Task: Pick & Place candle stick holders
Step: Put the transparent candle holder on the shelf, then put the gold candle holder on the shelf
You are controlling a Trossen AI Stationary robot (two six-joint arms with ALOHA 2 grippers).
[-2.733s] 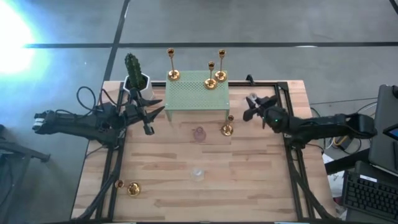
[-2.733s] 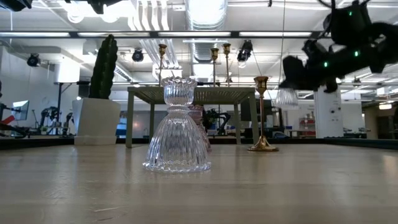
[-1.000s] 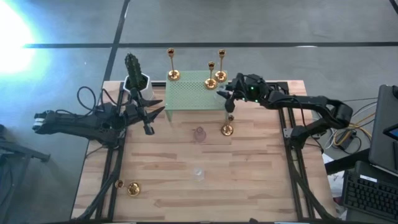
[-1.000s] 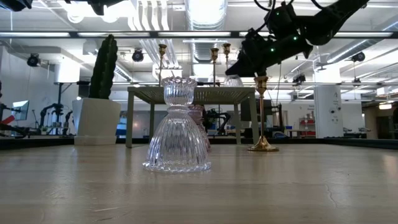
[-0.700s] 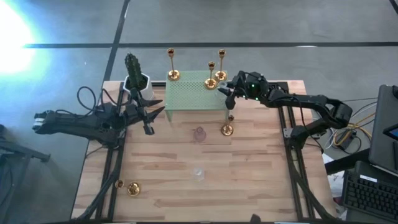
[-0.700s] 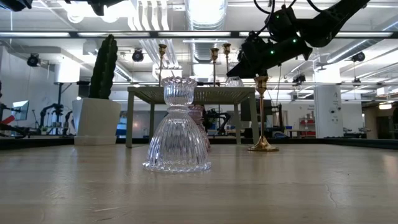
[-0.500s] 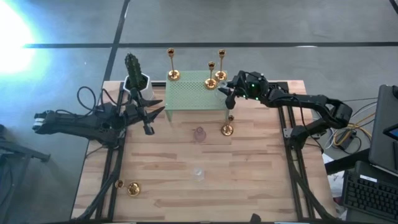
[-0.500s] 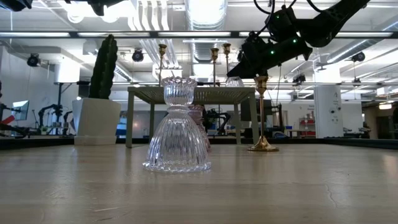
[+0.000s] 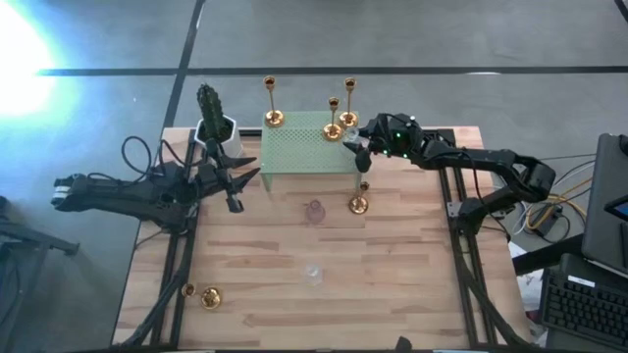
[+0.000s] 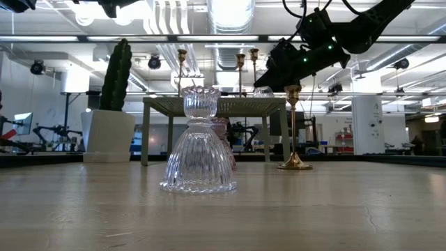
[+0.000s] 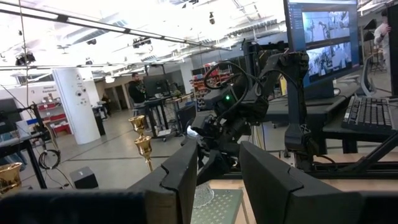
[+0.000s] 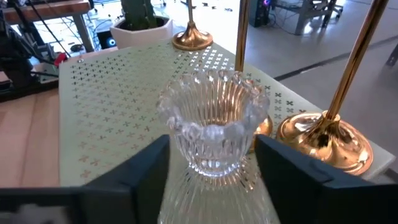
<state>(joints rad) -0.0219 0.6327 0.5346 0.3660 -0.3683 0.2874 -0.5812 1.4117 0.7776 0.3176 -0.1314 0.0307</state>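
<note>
My right gripper is over the right end of the green perforated stand, opening around a clear ribbed glass holder. That holder also shows in the low view, at the level of the stand's top. Three gold holders stand on their round bases along the stand's far side. One gold holder stands on the table, and another stands near the front left. A pinkish glass holder and a clear one stand mid-table. My left gripper is open and empty at the left. My right gripper has the clear glass holder's ribbed lower dome between its two fingers, one on each side. The fingers come slanting down from the table's right side. The holder is upright with its scalloped cup on top. I cannot tell whether its base rests on the stand.
A cactus in a white pot stands at the far left beside the stand. Two gold holders stand close to the glass between my right gripper's fingers. Bare wood lies in front of the stand and toward the near edge.
My right gripper has carried the clear glass holder from beside the stand's right end toward the far left, over the stand's right end. In the last second it has almost kept still there, and the holder has stayed upright.
</note>
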